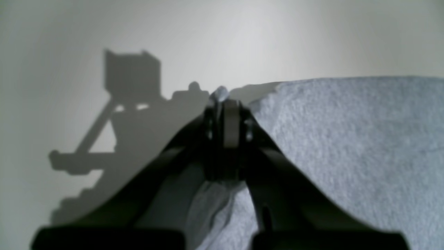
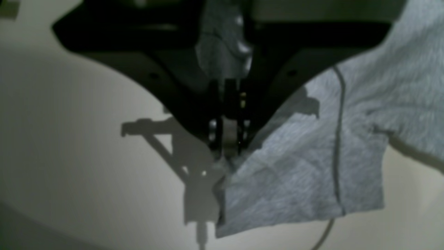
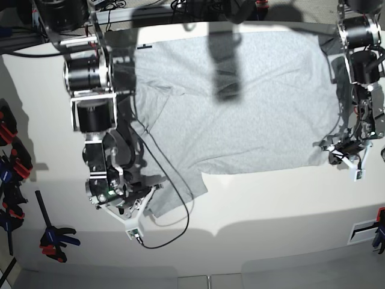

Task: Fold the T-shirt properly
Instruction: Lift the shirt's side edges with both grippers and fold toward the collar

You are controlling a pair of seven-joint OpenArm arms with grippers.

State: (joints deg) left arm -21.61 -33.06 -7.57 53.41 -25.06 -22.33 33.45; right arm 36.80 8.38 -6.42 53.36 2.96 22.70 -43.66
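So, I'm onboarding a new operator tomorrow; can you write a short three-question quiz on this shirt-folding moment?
1. True or false: the light heather-grey cotton T-shirt lies with big black lettering facing up.
2. Multiple choice: the black right gripper is pinching A) the collar, B) a short sleeve, C) nothing.
3. Fill in: the black left gripper is shut on the shirt's ___, beside the white table.

Key: 1 false, only plain grey shows; 2 B; 3 edge, a corner at the hem side in the base view.
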